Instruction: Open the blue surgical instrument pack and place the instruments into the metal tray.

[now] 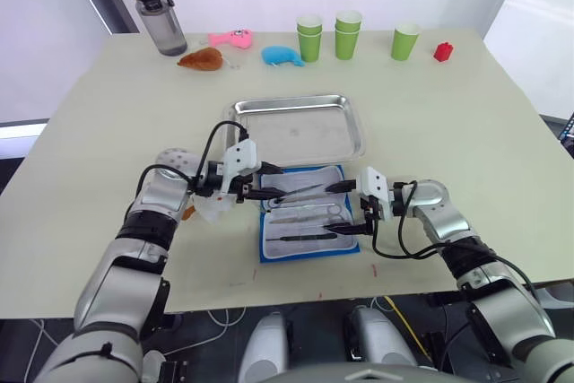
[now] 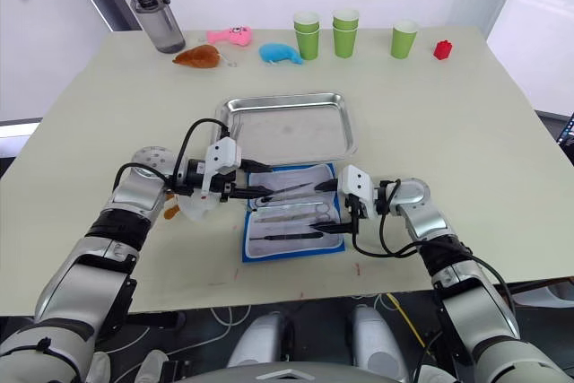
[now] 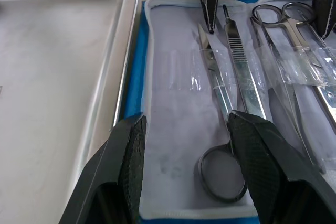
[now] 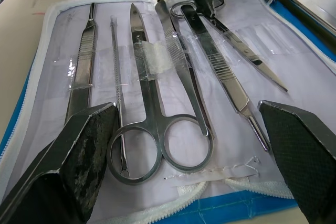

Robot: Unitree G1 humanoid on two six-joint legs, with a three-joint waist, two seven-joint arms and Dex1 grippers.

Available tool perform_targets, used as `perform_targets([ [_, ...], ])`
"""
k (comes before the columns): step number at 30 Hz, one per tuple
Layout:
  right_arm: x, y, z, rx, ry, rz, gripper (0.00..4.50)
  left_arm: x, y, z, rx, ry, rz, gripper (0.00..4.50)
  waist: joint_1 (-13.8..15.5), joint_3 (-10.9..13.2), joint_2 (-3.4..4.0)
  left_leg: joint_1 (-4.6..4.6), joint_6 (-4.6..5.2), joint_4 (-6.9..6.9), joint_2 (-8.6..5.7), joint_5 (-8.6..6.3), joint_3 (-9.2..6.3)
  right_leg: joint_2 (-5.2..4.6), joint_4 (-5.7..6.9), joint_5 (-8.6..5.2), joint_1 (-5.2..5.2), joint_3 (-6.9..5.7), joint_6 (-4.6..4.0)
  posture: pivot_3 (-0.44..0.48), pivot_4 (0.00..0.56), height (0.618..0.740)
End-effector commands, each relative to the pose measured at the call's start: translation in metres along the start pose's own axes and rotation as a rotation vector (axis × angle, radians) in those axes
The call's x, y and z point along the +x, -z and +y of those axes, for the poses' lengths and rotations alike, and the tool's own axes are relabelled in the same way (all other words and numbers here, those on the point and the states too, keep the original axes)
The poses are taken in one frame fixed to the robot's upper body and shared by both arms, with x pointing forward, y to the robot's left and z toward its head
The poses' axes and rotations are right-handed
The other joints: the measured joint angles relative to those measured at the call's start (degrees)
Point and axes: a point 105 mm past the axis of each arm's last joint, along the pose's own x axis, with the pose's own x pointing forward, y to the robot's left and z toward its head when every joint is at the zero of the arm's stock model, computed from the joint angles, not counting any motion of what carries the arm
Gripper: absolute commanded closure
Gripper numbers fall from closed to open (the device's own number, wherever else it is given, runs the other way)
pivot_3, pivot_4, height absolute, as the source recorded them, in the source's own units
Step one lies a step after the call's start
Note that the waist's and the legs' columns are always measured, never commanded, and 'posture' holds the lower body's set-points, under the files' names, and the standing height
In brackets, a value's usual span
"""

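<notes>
Several instruments (image 4: 157, 103) in opened pack (image 1: 265, 248), tray (image 1: 350, 136) bare, left pincer (image 1: 266, 184) and right pincer (image 1: 349, 208) apart.

The left gripper (image 1: 269, 187) covers the far left corner of the blue surgical instrument pack (image 1: 308, 244). The instruments (image 4: 152, 103) lie partly under clear pocket strips. An orange thing (image 1: 187, 213) beside the left forearm is mostly hidden.

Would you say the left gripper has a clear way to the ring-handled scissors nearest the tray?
Probably yes: the left gripper hangs open astride those scissors in the opened blue surgical instrument pack; a clear pocket strip covers their blades.
</notes>
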Motion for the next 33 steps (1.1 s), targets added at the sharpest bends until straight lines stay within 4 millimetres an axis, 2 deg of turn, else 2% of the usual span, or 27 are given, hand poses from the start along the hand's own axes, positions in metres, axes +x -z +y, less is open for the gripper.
perform_targets([
  [1,-0.004,0.045,0.015,0.132,-0.004,0.148,0.0,0.001,-0.006,0.002,0.04,0.01,-0.008,1.87,0.0,0.0,0.0,0.0,0.0,0.0,0.0,0.0,0.0,0.0,0.0,0.0,0.0,0.0,0.0,0.0,0.15,0.734],
  [17,-0.004,0.047,0.018,0.134,-0.006,0.15,0.0,0.006,0.014,-0.008,0.033,0.025,0.063,1.87,0.0,0.0,0.0,0.01,0.0,0.0,0.0,0.0,-0.01,-0.01,0.0,0.0,0.01,0.01,0.0,0.0,0.15,0.734],
  [20,-0.004,0.047,0.018,0.135,-0.006,0.15,0.0,0.009,0.017,-0.01,0.025,0.034,0.067,2.7,0.0,0.0,0.03,0.03,0.0,0.0,0.0,0.0,0.0,-0.01,0.01,0.0,0.02,0.01,0.0,0.0,0.15,0.734],
  [22,-0.004,0.048,0.018,0.136,-0.005,0.15,0.0,0.01,0.017,-0.015,0.021,0.059,0.061,3.67,0.0,0.0,0.03,0.05,0.0,0.0,0.0,0.0,0.0,-0.01,0.03,0.0,0.03,0.01,0.0,0.0,0.15,0.734],
  [23,-0.004,0.048,0.018,0.136,-0.004,0.15,0.0,0.01,0.017,-0.016,0.02,0.067,0.06,3.76,0.0,-0.1,0.05,0.06,0.0,0.0,0.0,0.0,0.0,-0.01,0.03,0.0,0.03,0.01,0.0,0.0,0.15,0.734],
  [24,-0.004,0.048,0.018,0.136,-0.004,0.15,0.0,0.011,0.017,-0.017,0.021,0.071,0.061,4.17,0.0,-0.1,0.05,0.08,0.0,0.0,0.0,0.0,0.0,0.0,0.04,0.0,0.04,0.01,0.0,0.0,0.15,0.734],
  [25,-0.004,0.048,0.018,0.136,-0.004,0.15,0.0,0.011,0.017,-0.018,0.02,0.074,0.061,4.37,0.0,-0.1,0.05,0.08,0.0,0.0,0.0,0.0,0.0,0.0,0.04,0.0,0.04,0.01,0.0,0.0,0.15,0.734],
  [29,-0.004,0.047,0.018,0.135,-0.003,0.15,0.0,0.01,0.015,-0.015,0.01,0.073,0.069,4.37,0.0,-0.1,0.05,0.09,0.01,0.0,0.0,0.0,0.0,0.0,0.04,0.0,0.05,0.02,0.01,0.0,0.15,0.734],
  [33,-0.003,0.047,0.018,0.135,-0.006,0.148,0.0,0.005,0.004,-0.01,-0.024,0.089,0.085,4.37,0.0,-0.1,0.05,0.08,0.01,0.0,0.0,0.0,-0.02,0.02,0.04,0.0,0.04,0.01,0.01,0.0,0.15,0.734],
])
